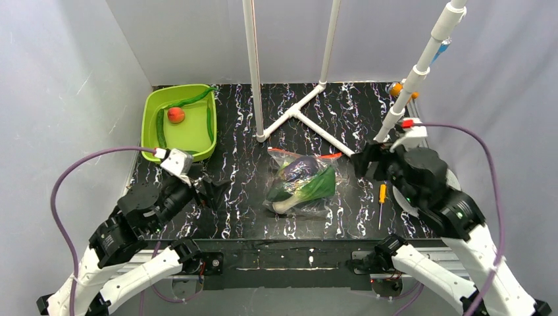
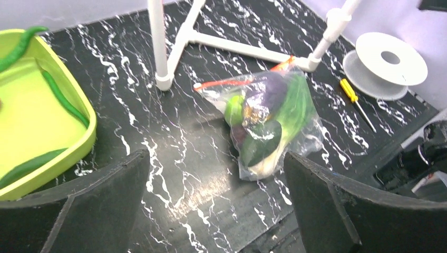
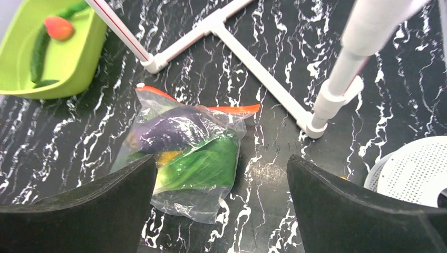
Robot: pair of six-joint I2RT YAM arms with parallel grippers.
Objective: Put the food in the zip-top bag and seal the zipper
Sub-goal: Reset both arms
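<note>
The clear zip-top bag (image 1: 304, 182) lies mid-table with its red-orange zipper (image 1: 309, 154) at the far edge. Inside it show a purple eggplant (image 3: 168, 132), a white-stalked leafy green (image 3: 203, 163), a lime-green fruit (image 2: 233, 109) and a yellow piece (image 3: 167, 156). A red-orange fruit (image 1: 176, 114) and long green pods (image 1: 160, 128) lie in the lime-green tray (image 1: 152, 105). My left gripper (image 1: 212, 191) is open and empty, left of the bag. My right gripper (image 1: 366, 162) is open and empty, right of the bag. The bag also shows in the left wrist view (image 2: 266, 124).
A white PVC pipe frame (image 1: 296, 112) stands behind the bag. A yellow-handled screwdriver (image 1: 381, 197) lies right of the bag. A white spool (image 2: 389, 60) sits at the right edge. Grey walls enclose the table.
</note>
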